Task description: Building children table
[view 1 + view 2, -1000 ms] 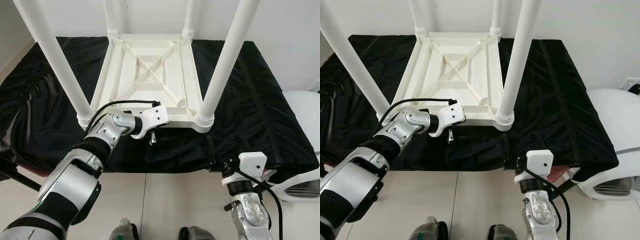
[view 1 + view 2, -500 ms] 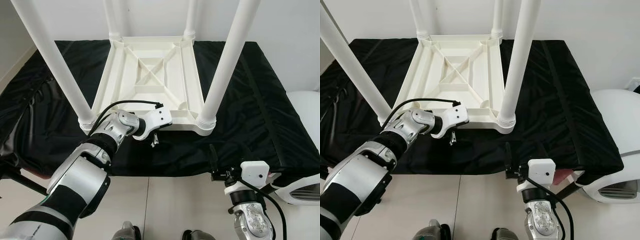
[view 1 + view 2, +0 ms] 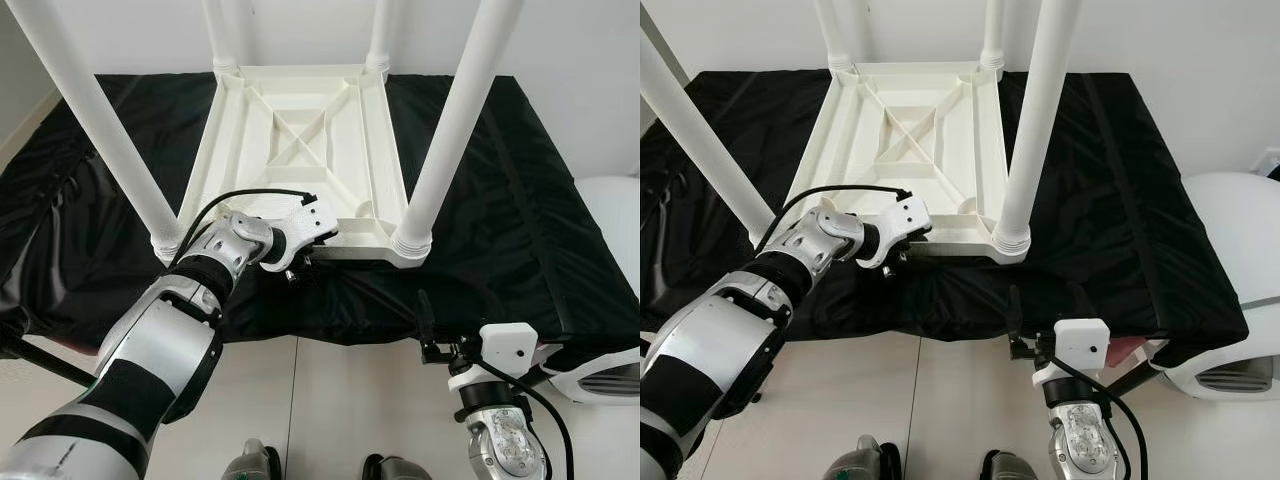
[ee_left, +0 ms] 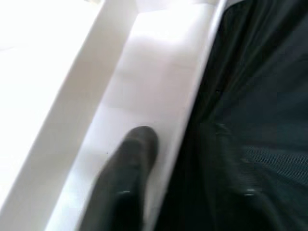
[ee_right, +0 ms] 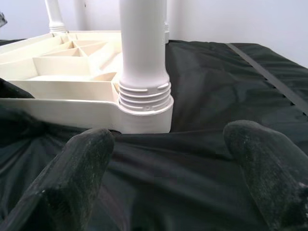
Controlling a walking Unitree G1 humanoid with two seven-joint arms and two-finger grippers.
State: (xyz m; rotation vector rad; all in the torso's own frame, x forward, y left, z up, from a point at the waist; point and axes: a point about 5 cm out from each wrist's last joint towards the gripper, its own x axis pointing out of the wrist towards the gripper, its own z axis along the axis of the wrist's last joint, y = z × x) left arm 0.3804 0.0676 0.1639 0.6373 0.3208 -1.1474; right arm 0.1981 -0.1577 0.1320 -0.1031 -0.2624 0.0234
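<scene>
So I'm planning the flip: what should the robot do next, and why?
Probably bring the right gripper forward to the near right leg. All four legs look screwed in, and the left gripper is already at the table's near rim, while the right one hangs open over the near edge of the black cloth.

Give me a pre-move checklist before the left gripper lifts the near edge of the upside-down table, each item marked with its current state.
1. Left gripper at the table near rim: ok.
2. One finger inside the rim channel: ok.
3. Rim firmly clamped: cannot tell.
4. All four legs seated, near right leg screwed into its socket: ok.
5. Right gripper open, over the near edge of the black cloth: ok.
</scene>
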